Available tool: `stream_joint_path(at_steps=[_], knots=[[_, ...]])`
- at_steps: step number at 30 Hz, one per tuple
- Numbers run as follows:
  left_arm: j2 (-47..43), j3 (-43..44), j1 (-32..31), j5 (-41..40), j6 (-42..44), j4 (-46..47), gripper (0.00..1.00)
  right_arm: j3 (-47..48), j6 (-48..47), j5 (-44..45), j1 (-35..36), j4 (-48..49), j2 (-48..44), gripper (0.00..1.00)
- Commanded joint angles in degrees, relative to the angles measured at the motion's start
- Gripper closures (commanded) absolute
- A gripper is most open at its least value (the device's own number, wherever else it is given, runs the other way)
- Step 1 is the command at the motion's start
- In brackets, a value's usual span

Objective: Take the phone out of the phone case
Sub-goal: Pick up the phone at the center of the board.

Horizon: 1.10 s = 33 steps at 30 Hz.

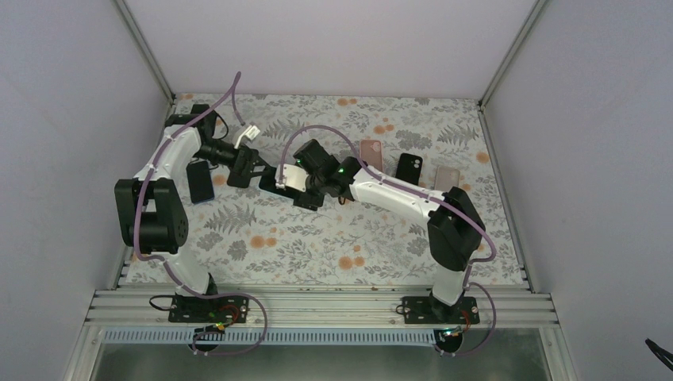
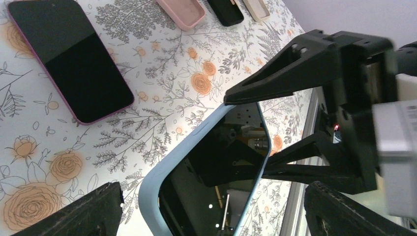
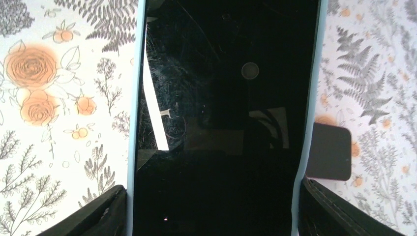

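Observation:
A phone point(image 3: 221, 123) with a dark screen sits in a light-blue phone case point(image 2: 150, 189). It is held up over the flowered table between the two arms point(image 1: 282, 178). My right gripper point(image 3: 214, 209) is shut on the phone case across its width, one finger pressed on each long edge. My left gripper point(image 2: 214, 209) is open around the case's end. Its fingers point(image 2: 78, 211) stand on either side with a gap to the case. In the top view the left gripper point(image 1: 252, 168) and right gripper point(image 1: 300, 189) face each other.
Another dark phone with a pink rim point(image 2: 69, 59) lies flat at the left point(image 1: 201, 182). A pink case point(image 1: 371, 155), a black case point(image 1: 409, 168) and a beige case point(image 1: 447, 176) lie in a row at the back right. Grey walls enclose the table.

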Motion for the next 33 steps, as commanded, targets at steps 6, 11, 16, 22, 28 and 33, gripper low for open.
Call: stream_joint_path(at_steps=[6,11,16,22,28,33], knots=[[1.0,-1.8,-1.8,2.1,2.0,-0.9,0.3,5.6,-1.3,1.8,0.7,5.0,-1.0,0.42],[0.2,0.0,-2.4,5.5,4.7,-4.2,0.68,6.0,-1.3,2.5,0.6,6.9,-0.1,0.42],[-1.8,0.4,-2.9,7.9,10.4,-8.2,0.94,5.9,-1.1,1.6,0.6,6.5,-0.8,0.36],[-4.9,2.2,-3.1,8.7,15.4,-10.4,0.98,4.7,-2.1,-6.3,-0.6,-0.9,-5.4,0.11],[-9.2,4.4,-6.1,5.5,17.6,-10.4,0.98,4.2,-1.2,-17.1,-8.6,-7.4,-13.3,0.05],[-11.4,8.0,-9.8,3.8,17.0,-10.3,0.98,6.5,-1.5,-27.9,-17.4,-14.1,-15.3,0.07]])
